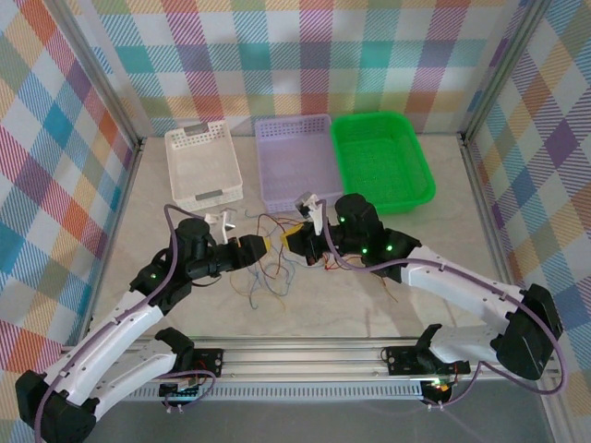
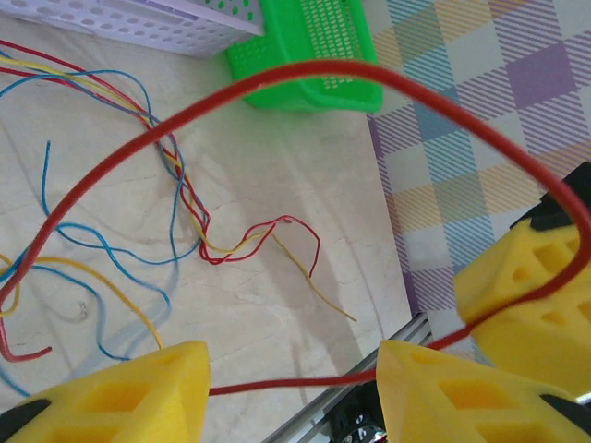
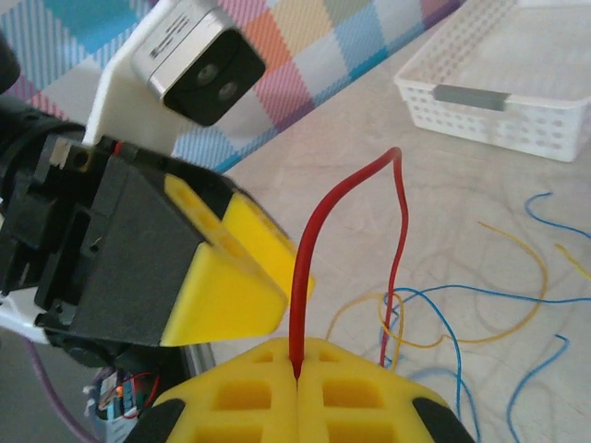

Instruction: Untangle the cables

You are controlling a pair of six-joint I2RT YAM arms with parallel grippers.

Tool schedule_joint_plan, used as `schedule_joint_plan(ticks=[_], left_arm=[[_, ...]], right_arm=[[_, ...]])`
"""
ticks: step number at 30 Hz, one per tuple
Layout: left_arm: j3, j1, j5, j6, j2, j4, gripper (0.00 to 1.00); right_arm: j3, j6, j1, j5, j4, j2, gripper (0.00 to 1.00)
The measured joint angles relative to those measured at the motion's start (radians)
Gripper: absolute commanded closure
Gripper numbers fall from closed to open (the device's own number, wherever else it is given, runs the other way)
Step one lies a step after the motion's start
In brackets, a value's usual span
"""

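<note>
Lying nearest: the cables (image 1: 266, 277), a loose tangle of blue, red and orange-yellow strands on the table (image 1: 452, 221), just on my side of the two claws and between the arms.
Tangle, top view: I can make out thin loops and trailing ends. From there I cannot tell which strand crosses which.
Tangle, left wrist view: here I see blue, red and yellow twisted together in one run, with loose blue and yellow ends spread on the pale surface to its left.
Left claw (image 2: 291, 388): jaws stand well apart and clamp nothing. A red cable (image 2: 277, 78) crosses the gap between the yellow pads and arches up in a wide loop before the lens.
Right claw (image 3: 297, 378): pads pressed together, pinching the red cable. It rises from the seam, bends over and drops to the table.
Claw spacing: the top view puts the two claws tip to tip over the middle of the table. The right wrist view shows the left claw's yellow pad just beside the right claw's.
Beyond the claws: white basket (image 1: 203, 166), lilac basket (image 1: 295, 161) and green basket (image 1: 381, 157) sit in a row, left to right, along the far edge.
Baskets, wrist views: the left wrist view catches corners of the lilac and green ones, the right wrist view the white one.
</note>
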State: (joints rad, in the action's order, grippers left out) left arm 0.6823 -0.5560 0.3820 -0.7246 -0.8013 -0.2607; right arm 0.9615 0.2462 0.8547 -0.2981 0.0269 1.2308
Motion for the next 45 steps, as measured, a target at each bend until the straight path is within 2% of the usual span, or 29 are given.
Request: schedule_joint_plan(ticks=[8,16,26,31,38,45], left_arm=[[-0.047,-0.016,-0.001,-0.019,-0.072,0.051,0.50],[-0.080,-0.053,-0.001,-0.021,-0.181,0.142,0.47],[-0.104,-0.079,-0.017,-0.021,-0.283,0.220,0.47],[-0.116,-0.079,-0.028,-0.019,-0.327,0.270,0.47],[-0.137,-0.079,-0.028,-0.016,-0.378,0.306,0.54],[-0.148,-0.079,-0.027,-0.013,-0.370,0.336,0.40]], right_arm=[[0.025,0.009,-0.067,-0.031,0.023,-0.080,1.00],[0.092,0.027,-0.069,-0.090,0.055,-0.182,1.00],[0.237,0.032,-0.071,-0.105,0.153,-0.222,1.00],[0.318,0.058,-0.077,-0.127,0.178,-0.231,1.00],[0.393,0.061,-0.083,-0.111,0.264,-0.222,1.00],[0.470,0.100,-0.090,-0.116,0.316,-0.158,1.00]])
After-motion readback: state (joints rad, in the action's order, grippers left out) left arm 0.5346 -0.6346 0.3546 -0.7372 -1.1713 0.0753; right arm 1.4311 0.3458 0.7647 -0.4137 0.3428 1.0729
